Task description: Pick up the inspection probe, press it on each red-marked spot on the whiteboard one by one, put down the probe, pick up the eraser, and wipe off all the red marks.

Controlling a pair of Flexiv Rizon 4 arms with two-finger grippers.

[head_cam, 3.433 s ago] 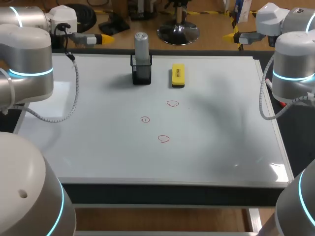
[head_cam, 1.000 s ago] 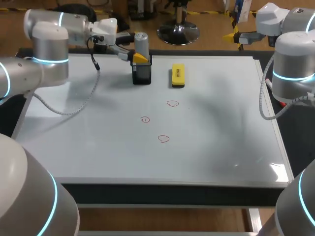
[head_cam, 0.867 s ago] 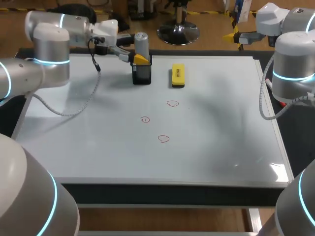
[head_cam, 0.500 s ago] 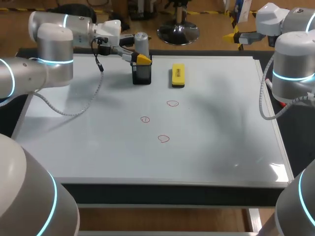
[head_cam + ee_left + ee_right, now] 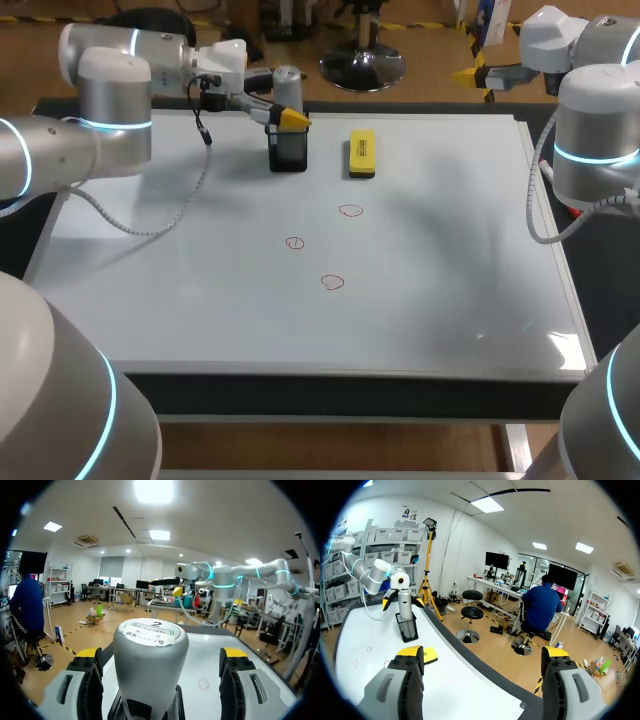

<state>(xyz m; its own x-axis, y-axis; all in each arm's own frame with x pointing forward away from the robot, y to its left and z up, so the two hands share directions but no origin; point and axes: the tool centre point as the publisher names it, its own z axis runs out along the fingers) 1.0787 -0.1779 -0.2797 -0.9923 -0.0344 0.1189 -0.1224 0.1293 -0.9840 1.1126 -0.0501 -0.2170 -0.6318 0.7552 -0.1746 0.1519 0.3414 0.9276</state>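
The left gripper (image 5: 161, 653) has moved in to the inspection probe (image 5: 287, 84), its fingers wide on both sides, so the grasp seems next.

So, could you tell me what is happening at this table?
The left gripper is open around the inspection probe, which stands in its black holder at the far edge of the whiteboard; not gripped yet. The eraser lies beside the holder, the three red marks are unwiped, and the right gripper hangs open.
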